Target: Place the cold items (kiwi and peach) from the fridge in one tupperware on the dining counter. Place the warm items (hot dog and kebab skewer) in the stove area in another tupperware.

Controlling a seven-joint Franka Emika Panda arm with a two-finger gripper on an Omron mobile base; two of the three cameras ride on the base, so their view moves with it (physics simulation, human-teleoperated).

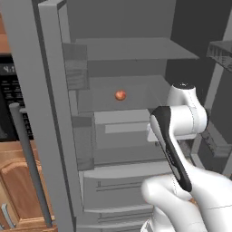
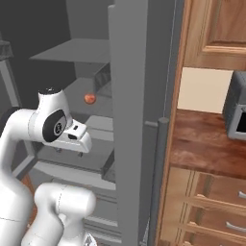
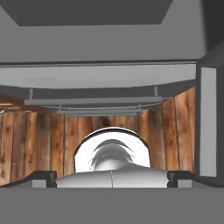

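Small round orange-red peach [image 1: 120, 95] sits alone on a grey inner shelf of the tall grey fridge [image 1: 136, 54], well back from my arm.

Kiwi I cannot make out. From the right base view the peach [image 2: 90, 98] peeks just past the open grey door's edge, beside a reddish wood counter [image 2: 206, 144]. My pincer [image 3: 112, 177] is spread wide and grasps nothing; its dark tips are cut off low in the hand view, facing plank flooring under the fridge's drawers.

Both base views look close into the open fridge [image 1: 127, 108] from left and right, sharing its shelves. Hand view faces down over wood floor [image 3: 39, 140].
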